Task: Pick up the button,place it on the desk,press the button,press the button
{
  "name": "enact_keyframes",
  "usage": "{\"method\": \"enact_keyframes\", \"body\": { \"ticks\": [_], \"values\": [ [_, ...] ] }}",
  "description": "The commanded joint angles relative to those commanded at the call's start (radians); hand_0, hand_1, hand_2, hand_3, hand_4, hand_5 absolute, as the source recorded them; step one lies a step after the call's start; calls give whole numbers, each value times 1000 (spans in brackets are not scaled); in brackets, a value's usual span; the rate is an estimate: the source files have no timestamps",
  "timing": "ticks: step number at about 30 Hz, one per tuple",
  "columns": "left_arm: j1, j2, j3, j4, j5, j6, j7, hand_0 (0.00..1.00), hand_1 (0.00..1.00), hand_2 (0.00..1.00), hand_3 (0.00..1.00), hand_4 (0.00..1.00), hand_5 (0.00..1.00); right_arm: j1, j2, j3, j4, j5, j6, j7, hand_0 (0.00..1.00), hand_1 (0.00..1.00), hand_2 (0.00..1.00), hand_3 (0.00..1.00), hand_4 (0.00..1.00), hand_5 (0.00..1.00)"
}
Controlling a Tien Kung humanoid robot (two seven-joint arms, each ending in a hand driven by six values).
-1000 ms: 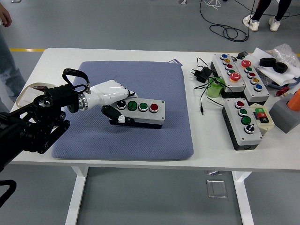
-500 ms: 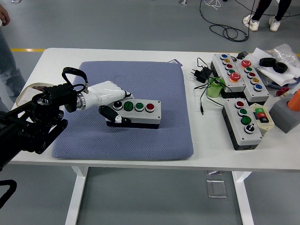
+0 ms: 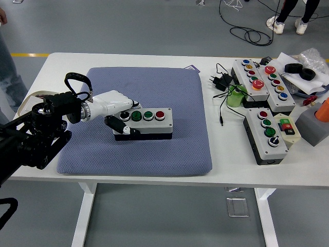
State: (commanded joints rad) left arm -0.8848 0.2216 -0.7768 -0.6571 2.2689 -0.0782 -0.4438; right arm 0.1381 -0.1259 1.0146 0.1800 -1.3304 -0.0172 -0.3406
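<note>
The robot's white left hand (image 3: 119, 108) is letting go of one end of the grey box with four round buttons (image 3: 144, 123), probably just touching the blue cushion (image 3: 190, 139), so it should open gently, keeping it flat.

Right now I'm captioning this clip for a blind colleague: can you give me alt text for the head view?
The robot's white left hand is letting go of the left end of a grey four-button box on a blue-grey pad covering the white table. To the right lie more button boxes, a green cup and cables.
</note>
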Motion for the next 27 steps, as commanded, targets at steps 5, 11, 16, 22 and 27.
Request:
{"method": "enact_keyframes", "body": {
  "ticks": [5,11,16,22,27],
  "values": [
    [0,5,-7,-4,0,-24,-1,808,770,829,896,691,200,1,0,1,0,-2,0,0,650,638,671,583,381,240],
    [5,12,-8,-16,0,-39,-12,911,859,923,916,925,447,1,0,2,0,-3,0,0,650,639,671,582,382,241],
    [11,22,-5,-40,-58,-64,-8,911,859,923,916,925,447,0,-1,1,0,-2,0,0,650,639,671,582,382,241],
    [16,25,-15,-45,-122,-111,5,954,921,965,964,954,479,-3,-1,3,0,-3,1,0,650,638,671,582,382,241],
    [20,26,-24,-43,-147,-144,14,989,960,998,998,981,494,-4,-2,0,0,0,1,-1,650,638,671,582,382,243]
  ]
}}
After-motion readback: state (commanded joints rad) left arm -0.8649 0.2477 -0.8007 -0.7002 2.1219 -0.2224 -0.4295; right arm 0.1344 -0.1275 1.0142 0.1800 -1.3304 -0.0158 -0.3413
